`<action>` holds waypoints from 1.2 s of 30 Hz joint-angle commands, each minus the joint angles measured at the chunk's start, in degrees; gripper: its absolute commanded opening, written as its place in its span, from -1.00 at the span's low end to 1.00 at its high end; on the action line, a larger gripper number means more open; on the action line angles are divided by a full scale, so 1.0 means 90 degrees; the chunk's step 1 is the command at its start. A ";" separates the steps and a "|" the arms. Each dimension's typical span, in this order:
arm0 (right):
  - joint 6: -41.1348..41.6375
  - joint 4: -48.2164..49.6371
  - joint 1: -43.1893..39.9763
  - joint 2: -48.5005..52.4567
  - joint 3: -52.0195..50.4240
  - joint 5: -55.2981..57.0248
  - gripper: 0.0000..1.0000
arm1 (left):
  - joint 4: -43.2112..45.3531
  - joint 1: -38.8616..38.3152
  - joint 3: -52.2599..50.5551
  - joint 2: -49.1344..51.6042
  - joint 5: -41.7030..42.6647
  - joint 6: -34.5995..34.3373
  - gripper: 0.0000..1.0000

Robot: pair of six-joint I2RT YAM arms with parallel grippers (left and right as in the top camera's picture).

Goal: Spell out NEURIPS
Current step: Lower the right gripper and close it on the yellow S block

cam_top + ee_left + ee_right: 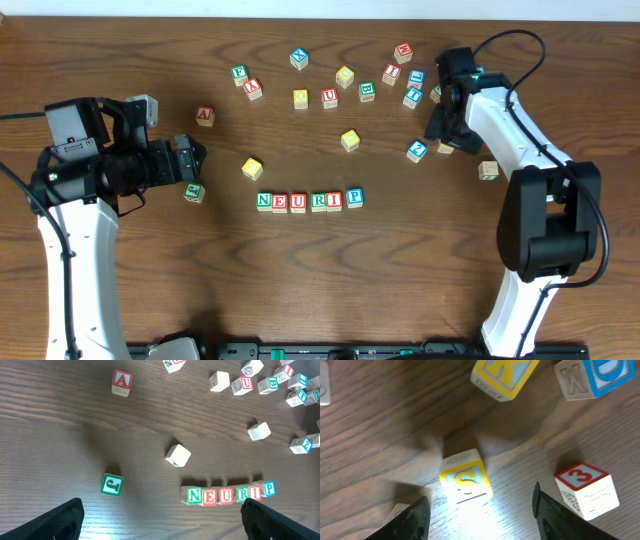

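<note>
Six wooden cubes stand in a row reading N E U R I P (pixel 309 201), from the green N (pixel 193 495) to the blue P (pixel 269 489). A yellow-faced S cube (pixel 465 480) lies on the table just ahead of my right gripper (pixel 480 520). Its jaws are open and touch nothing. In the overhead view the right gripper (pixel 444 128) hangs over loose cubes at the back right. My left gripper (pixel 160 527) is wide open and empty, and it sits left of the row (pixel 194 164).
Loose cubes lie around: a red 3 (pixel 585 489), a yellow K (pixel 503 375) and a blue-faced cube (pixel 592 377) near the right gripper. A green cube (pixel 111 485), a red A (pixel 121 383) and a pale cube (pixel 177 455) lie near the left one. Several more are scattered at the back (pixel 345 76).
</note>
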 commanded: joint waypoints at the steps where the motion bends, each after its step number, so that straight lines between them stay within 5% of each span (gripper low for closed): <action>1: 0.0002 0.0041 -0.0034 0.0095 -0.0019 0.0114 0.22 | 0.0000 0.0024 0.0129 -0.0027 -0.0034 -0.0032 0.98; 36: -0.0801 0.0376 -0.0039 0.0442 -0.0022 -0.0270 0.09 | 0.0000 0.0024 0.0129 -0.0027 -0.0034 -0.0032 0.98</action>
